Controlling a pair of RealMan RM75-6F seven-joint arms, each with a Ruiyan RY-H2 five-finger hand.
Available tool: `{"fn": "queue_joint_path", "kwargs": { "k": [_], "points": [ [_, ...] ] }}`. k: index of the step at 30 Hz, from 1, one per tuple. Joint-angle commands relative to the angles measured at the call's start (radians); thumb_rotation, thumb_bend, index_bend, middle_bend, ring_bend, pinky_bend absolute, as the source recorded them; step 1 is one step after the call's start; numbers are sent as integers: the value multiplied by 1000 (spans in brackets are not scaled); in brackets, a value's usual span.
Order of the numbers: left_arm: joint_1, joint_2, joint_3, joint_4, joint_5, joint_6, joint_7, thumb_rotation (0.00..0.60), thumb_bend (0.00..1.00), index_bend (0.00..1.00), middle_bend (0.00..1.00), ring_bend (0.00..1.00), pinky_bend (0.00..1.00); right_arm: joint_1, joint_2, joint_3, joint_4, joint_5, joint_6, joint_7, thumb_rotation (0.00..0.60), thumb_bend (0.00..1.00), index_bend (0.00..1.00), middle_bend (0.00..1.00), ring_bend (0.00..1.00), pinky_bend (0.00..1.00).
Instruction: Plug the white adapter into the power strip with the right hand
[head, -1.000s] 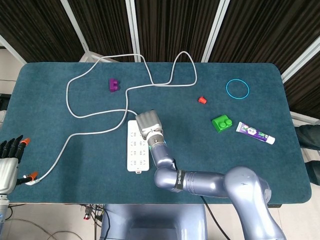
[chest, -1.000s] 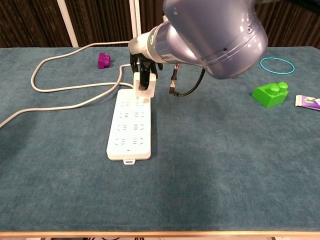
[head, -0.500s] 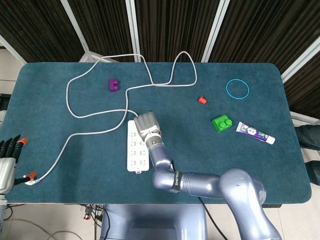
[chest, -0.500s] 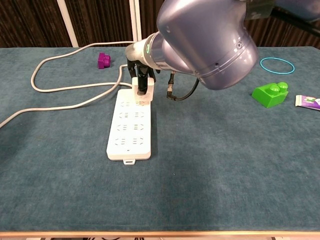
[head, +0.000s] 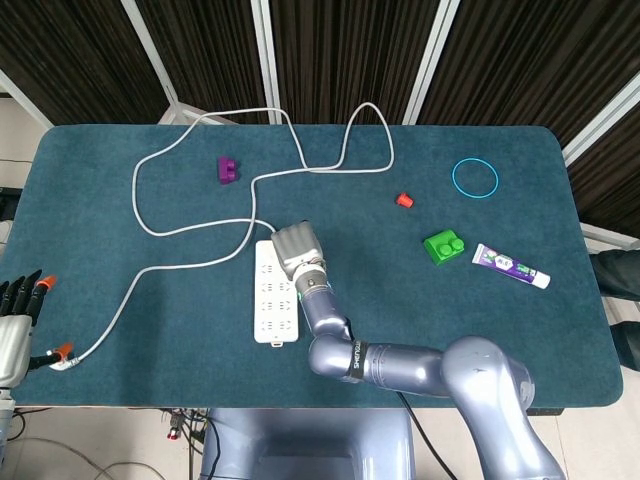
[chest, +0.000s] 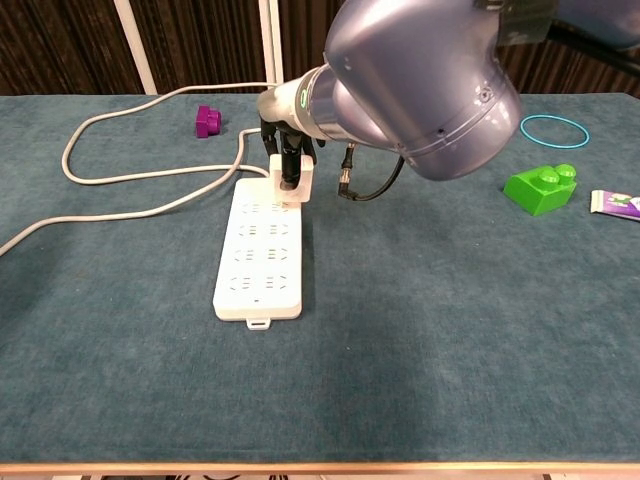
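The white power strip (head: 272, 305) (chest: 258, 255) lies lengthwise near the table's front, its grey cord (head: 190, 232) (chest: 130, 175) looping away to the back left. My right hand (head: 298, 250) (chest: 290, 135) is over the strip's far end. In the chest view its dark fingers (chest: 291, 165) pinch the white adapter (chest: 306, 182), which stands upright on the strip's far end sockets. In the head view the hand hides the adapter. My left hand (head: 15, 320) is at the bottom left edge, off the table, fingers apart and holding nothing.
A purple block (head: 228, 170) (chest: 208, 121) sits at the back left. On the right are a small red piece (head: 404, 200), a blue ring (head: 475, 178) (chest: 553, 131), a green brick (head: 443, 246) (chest: 541, 188) and a tube (head: 510, 266) (chest: 615, 203).
The right hand has kept the adapter at the strip's far end and barely moved. The left hand has barely moved.
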Motion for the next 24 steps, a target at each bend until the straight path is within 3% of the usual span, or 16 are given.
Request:
{"fn": "queue_joint_path", "kwargs": {
  "k": [1, 24],
  "points": [
    [-1, -1, 0, 0, 0, -1, 1, 600, 100, 120, 0, 0, 0, -2, 0, 3, 1, -1, 0, 2, 600, 550, 699, 576, 475, 290],
    [-3, 1, -2, 2, -7, -3, -4, 600, 99, 120, 0, 0, 0, -4, -22, 10, 9, -3, 7, 2, 600, 550, 700, 576, 475, 290]
  ]
}}
